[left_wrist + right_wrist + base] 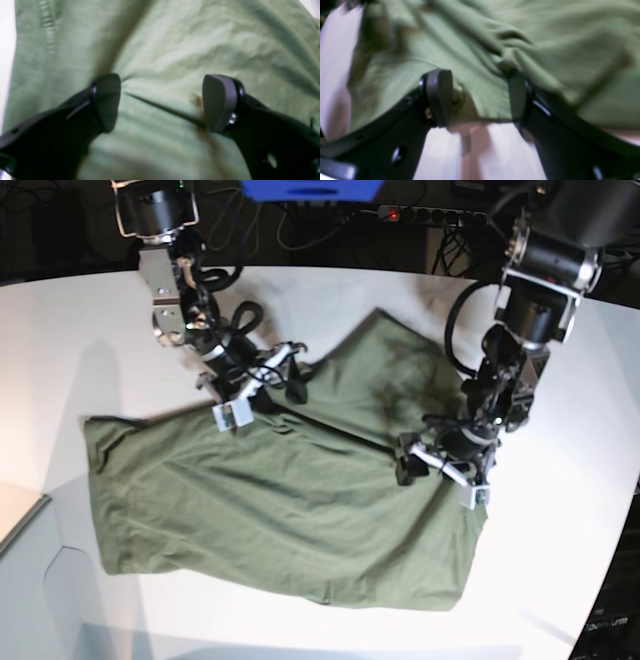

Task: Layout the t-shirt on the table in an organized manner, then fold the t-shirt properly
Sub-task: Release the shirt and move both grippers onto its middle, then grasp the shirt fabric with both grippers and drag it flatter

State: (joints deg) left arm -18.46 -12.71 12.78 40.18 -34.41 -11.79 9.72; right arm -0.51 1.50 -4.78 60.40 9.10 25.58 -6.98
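Observation:
The olive-green t-shirt (280, 500) lies spread and wrinkled across the white table (80, 330). One corner reaches toward the back, and its long edge lies at the front. My left gripper (403, 460) sits low over the shirt's right part. In the left wrist view the left gripper (163, 102) stands open on the t-shirt (190, 42), with a thin crease running between its fingers. My right gripper (290, 372) is at the shirt's back left edge. Close up, the right gripper (478, 97) is open with the hem of the t-shirt (485, 82) between its fingers, above the table (482, 155).
A power strip (430, 215) and cables lie beyond the table's far edge, next to a blue object (310, 188). The table's curved edge runs down the right side (610, 510). A pale panel (20, 520) adjoins the front left.

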